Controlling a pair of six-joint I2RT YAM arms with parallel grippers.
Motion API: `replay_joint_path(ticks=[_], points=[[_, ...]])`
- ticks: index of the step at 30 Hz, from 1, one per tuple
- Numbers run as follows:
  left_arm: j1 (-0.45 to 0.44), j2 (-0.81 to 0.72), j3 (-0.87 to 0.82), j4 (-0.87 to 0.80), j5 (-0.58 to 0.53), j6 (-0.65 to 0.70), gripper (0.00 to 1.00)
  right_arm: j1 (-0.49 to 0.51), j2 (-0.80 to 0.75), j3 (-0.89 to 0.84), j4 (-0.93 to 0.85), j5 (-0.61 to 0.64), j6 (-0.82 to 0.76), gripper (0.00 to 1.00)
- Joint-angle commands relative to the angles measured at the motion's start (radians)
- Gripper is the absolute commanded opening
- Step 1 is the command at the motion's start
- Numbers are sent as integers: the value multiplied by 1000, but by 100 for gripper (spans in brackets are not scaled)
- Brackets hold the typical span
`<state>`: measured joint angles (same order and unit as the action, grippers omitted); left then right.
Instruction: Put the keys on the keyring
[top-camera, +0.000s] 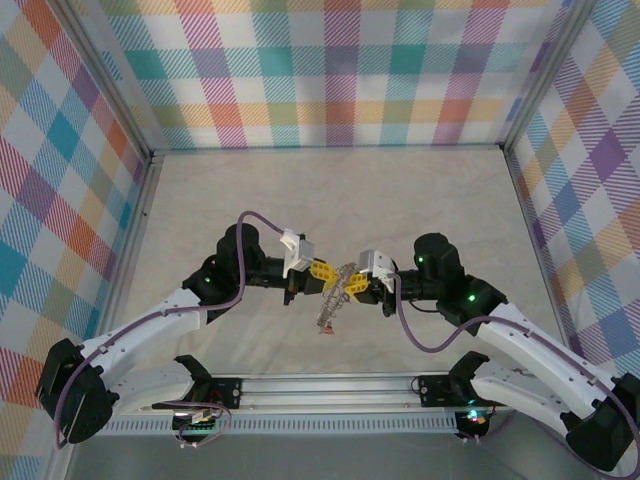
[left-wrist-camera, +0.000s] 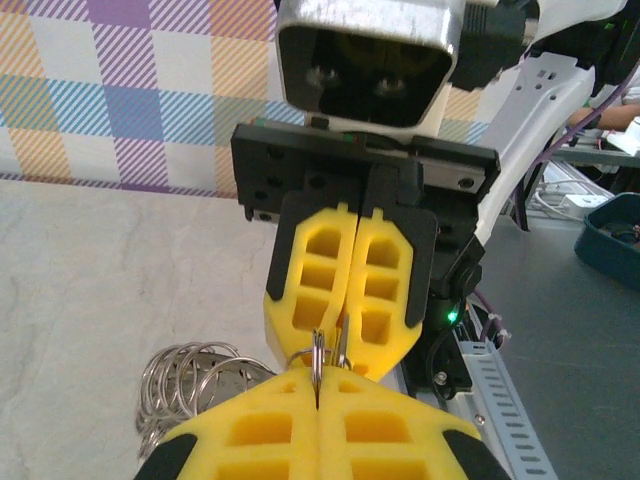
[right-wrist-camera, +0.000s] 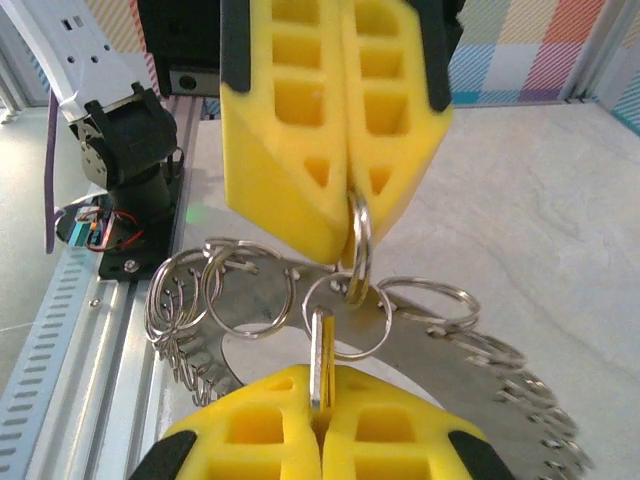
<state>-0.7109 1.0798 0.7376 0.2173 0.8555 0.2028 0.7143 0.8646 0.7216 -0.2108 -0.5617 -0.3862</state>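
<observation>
The two yellow-fingered grippers meet tip to tip above the middle of the table. My left gripper (left-wrist-camera: 318, 405) (top-camera: 322, 272) is shut on a small split ring (right-wrist-camera: 358, 240) of the keyring (right-wrist-camera: 440, 355), a flat silver plate fringed with many rings that hangs below it (top-camera: 330, 305). A thin silver key (right-wrist-camera: 320, 360) with a yellow strip along it stands upright in my right gripper (right-wrist-camera: 320, 410) (top-camera: 356, 286), which is shut on it. The key's top end sits at the rim of another split ring (right-wrist-camera: 345, 320), just under the left fingers (right-wrist-camera: 300, 190).
Checked cloth walls (top-camera: 340, 70) close in the pale table (top-camera: 330, 190) on three sides. A metal rail (top-camera: 330, 395) with both arm bases runs along the near edge. Several loose rings (left-wrist-camera: 190, 375) of the fringe hang to one side of the grip.
</observation>
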Motion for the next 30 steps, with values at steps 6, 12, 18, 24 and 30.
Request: replay_joint_path(ticks=[6,12,18,24,30], points=[[5,-15,62,-129,16,137,0,-4,16,96,-82,27,-54,0],[5,5,99,-269,-19,218,0,0,129,281,-358,63,-219,0],[5,34,107,-272,-72,221,0,14,201,427,-513,131,-344,0],[5,69,113,-250,-116,197,11,43,270,561,-668,225,-501,0],[11,41,50,-129,-237,117,27,48,303,580,-803,397,-759,0]])
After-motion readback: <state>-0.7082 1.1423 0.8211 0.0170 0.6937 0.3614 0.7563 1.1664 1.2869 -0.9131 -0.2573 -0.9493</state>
